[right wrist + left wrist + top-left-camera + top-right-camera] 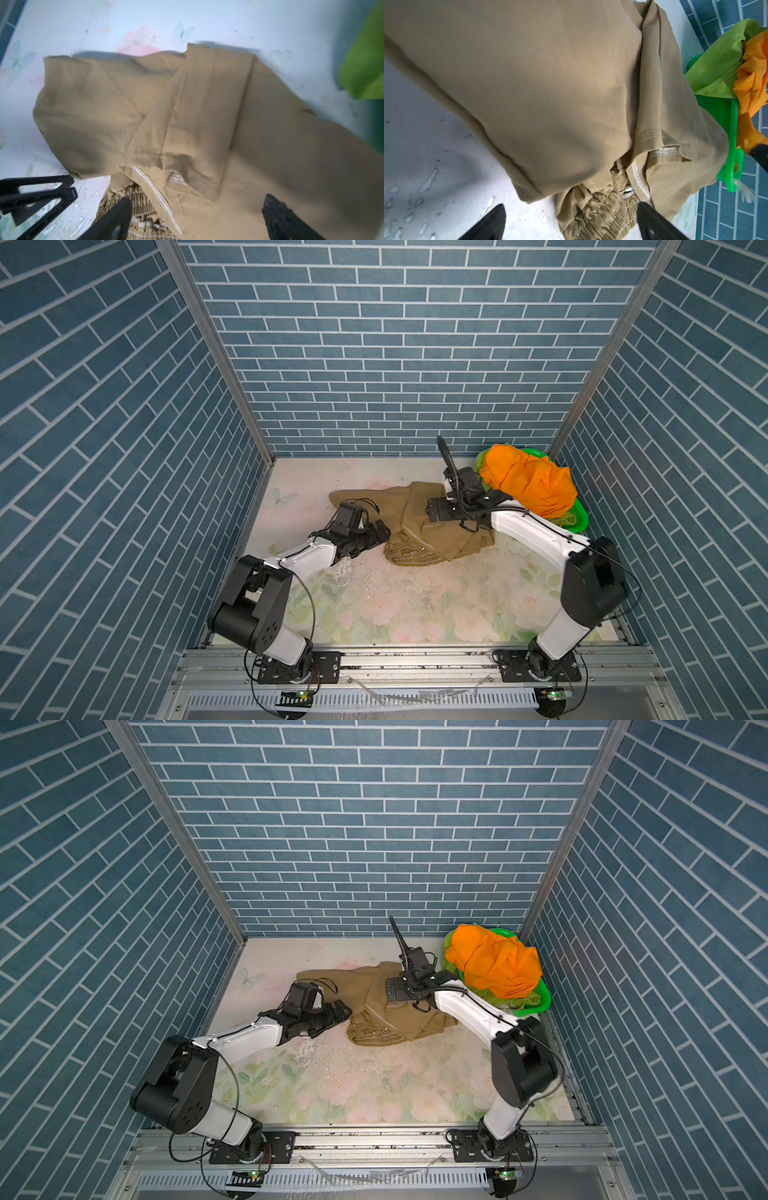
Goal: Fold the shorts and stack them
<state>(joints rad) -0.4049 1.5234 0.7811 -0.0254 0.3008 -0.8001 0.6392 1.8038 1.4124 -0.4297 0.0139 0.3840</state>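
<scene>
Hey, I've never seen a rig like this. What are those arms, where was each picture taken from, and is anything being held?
These are two robot arms, each ending in a two-fingered gripper. Two pictures look down from overhead, and two come from cameras on the arms' wrists. On the floral tabletop lies a crumpled pair of tan cloth shorts. A green perforated plastic basket at the far right holds bright orange cloth shorts and lime green cloth shorts. The left gripper and the right gripper both stand open at the tan cloth shorts, holding nothing.
</scene>
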